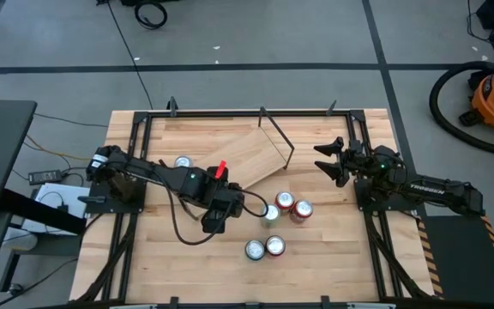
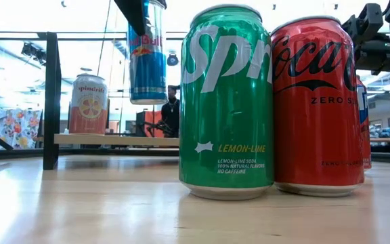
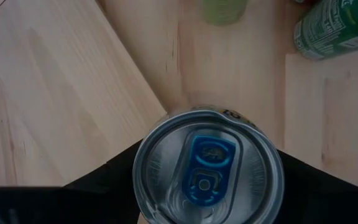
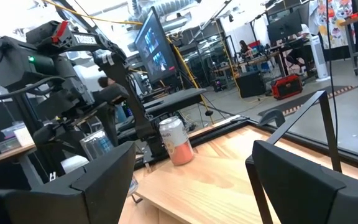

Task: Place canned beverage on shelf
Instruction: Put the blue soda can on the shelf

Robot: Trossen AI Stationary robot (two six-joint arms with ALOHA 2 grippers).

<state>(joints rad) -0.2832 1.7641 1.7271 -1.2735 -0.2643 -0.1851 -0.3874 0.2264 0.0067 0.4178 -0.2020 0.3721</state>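
Note:
My left gripper (image 1: pixel 222 201) is shut on a blue Red Bull can (image 2: pixel 147 57), which hangs in the air over the table's middle, near the shelf's near edge. The shelf (image 1: pixel 245 151) is a light wood plank with thin black rod brackets, lying aslant at the table's far middle. A pink Spindrift can (image 2: pixel 89 104) stands on its base on the plank's left part (image 1: pixel 183 161). My right gripper (image 1: pixel 328 160) is open and empty at the table's right, level with the shelf; its fingers also show apart in the right wrist view (image 4: pixel 191 186). My left gripper pinches the Red Bull can's upper wall just below the rim (image 3: pixel 146 186) between its two fingers (image 3: pixel 104 186), one on either side. The fingers come from above, pointing down. The can hangs upright, its top with the blue tab (image 3: pixel 207 165) up, lifted clear of the table.
Two red cans (image 1: pixel 285 201) (image 1: pixel 302 210) stand right of the held can. A green Sprite can (image 2: pixel 227 102) and a red Coca-Cola Zero can (image 2: pixel 315 105) stand nearer the front edge (image 1: pixel 264 248). A black frame (image 1: pixel 135 146) borders the tabletop.

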